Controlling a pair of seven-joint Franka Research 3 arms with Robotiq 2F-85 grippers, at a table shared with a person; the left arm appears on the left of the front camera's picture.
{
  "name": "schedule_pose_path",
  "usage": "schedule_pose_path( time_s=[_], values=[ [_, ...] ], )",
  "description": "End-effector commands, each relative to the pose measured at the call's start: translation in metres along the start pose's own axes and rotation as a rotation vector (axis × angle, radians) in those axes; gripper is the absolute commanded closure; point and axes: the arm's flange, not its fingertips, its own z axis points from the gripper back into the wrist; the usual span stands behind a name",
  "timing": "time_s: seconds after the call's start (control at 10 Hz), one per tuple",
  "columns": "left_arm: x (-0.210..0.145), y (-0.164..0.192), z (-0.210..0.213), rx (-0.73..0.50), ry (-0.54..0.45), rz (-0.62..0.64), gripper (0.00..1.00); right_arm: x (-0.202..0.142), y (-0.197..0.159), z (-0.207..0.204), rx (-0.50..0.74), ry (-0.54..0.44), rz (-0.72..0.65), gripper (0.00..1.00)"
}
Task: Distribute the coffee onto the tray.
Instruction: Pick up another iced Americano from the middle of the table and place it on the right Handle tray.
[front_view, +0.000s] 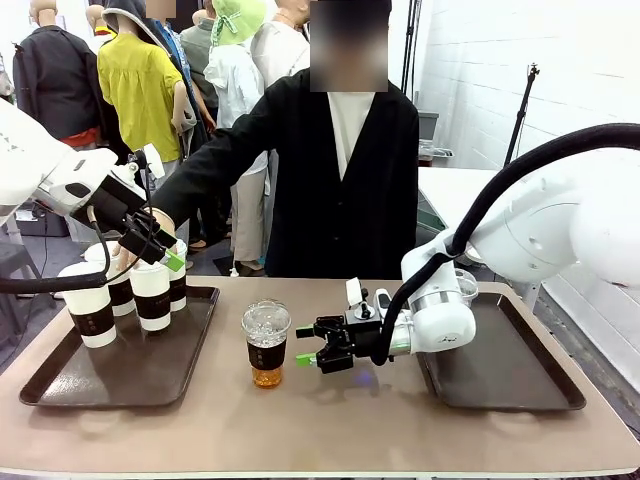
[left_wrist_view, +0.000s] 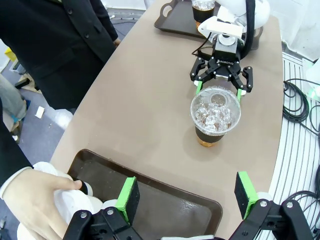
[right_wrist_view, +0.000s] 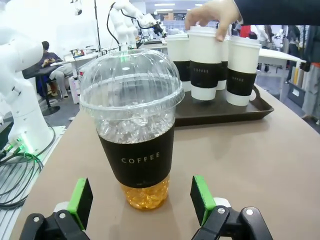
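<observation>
A clear dome-lidded cup (front_view: 266, 343) of amber drink with a dark sleeve stands on the bare table between the trays. My right gripper (front_view: 308, 354) is open just right of it; in the right wrist view its green pads (right_wrist_view: 81, 201) flank the cup (right_wrist_view: 135, 140) without touching. Several white lidded cups (front_view: 152, 293) with brown sleeves stand on the left tray (front_view: 60, 385). My left gripper (front_view: 166, 258) hangs open above them, with the tray (left_wrist_view: 165, 200) under its pads (left_wrist_view: 129, 199). A person's hand (right_wrist_view: 212, 15) rests on one white cup (right_wrist_view: 202, 62). A second clear cup (left_wrist_view: 202, 7) stands on the right tray (front_view: 510, 370).
The person stands at the far side, one arm stretched over the left tray. The right tray's near half is bare. Open tabletop lies in front of both trays. Cables (left_wrist_view: 300, 115) run along the floor past the table's edge.
</observation>
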Motion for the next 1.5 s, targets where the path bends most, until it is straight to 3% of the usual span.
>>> schedule_pose_path(
  time_s=[0.0, 1.4],
  values=[
    [-0.002, 0.003, 0.000, -0.014, -0.023, -0.016, 0.00, -0.002, -0.005, -0.012, 0.004, -0.025, -0.010, 0.00],
    [-0.002, 0.003, 0.000, -0.014, -0.023, -0.016, 0.00, 0.011, -0.011, -0.062, 0.032, -0.003, 0.009, 0.00]
  ],
)
